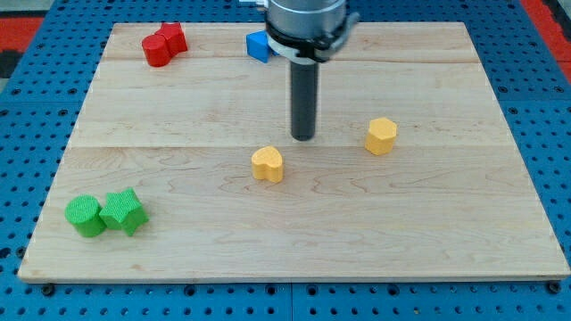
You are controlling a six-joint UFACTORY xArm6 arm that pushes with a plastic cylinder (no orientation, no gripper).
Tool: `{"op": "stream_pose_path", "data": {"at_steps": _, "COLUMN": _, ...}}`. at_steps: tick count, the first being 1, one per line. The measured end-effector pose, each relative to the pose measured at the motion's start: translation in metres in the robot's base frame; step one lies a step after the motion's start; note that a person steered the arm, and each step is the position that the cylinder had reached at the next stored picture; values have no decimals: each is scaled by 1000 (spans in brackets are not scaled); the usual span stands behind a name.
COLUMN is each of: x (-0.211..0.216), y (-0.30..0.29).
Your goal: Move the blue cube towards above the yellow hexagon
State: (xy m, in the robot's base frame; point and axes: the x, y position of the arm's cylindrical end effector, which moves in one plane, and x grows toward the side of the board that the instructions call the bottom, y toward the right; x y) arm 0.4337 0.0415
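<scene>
Camera view. One wooden board (294, 241) lies on a blue perforated surface (27, 107). Seven blocks are visible on the board: two red, two green, two yellow, plus one blue, for a total of seven.

Red, count two: a red cylinder-like block (156, 49) and a second red block (173, 37), shape unclear, touch each other near the view's top left.

Green, count two: a green cylinder (85, 217) and a green star-shaped block (123, 211) touch each other near the view's bottom left.

Yellow, count two: a yellow heart-like block (267, 164) sits near the board centre; the yellow hexagon (381, 135) sits to the view's right of it, well apart.

Blue, count one: the blue cube (259, 45) sits at the view's top, partly hidden behind the arm housing (306, 22). It is well apart from the yellow hexagon, toward the view's top left of it.

My tip (304, 138) rests on the board between the two yellow blocks, near the heart-like block, toward the view's top right of it. It touches no block. The blue cube is well apart from it, toward the view's top.

Jaws: the arm carries a rod only, so there are no jaws whose state could be read.
</scene>
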Motion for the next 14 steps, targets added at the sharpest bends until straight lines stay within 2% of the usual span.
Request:
{"op": "stream_pose_path", "data": {"at_steps": 1, "x": -38, "y": 8}}
{"op": "stream_pose_path", "data": {"at_steps": 3, "x": -61, "y": -100}}
{"op": "stream_pose_path", "data": {"at_steps": 9, "x": -71, "y": -157}}
{"op": "stream_pose_path", "data": {"at_steps": 10, "x": -86, "y": -155}}
{"op": "stream_pose_path", "data": {"at_steps": 11, "x": -107, "y": -153}}
{"op": "stream_pose_path", "data": {"at_steps": 12, "x": -154, "y": -153}}
{"op": "stream_pose_path", "data": {"at_steps": 14, "x": -242, "y": -93}}
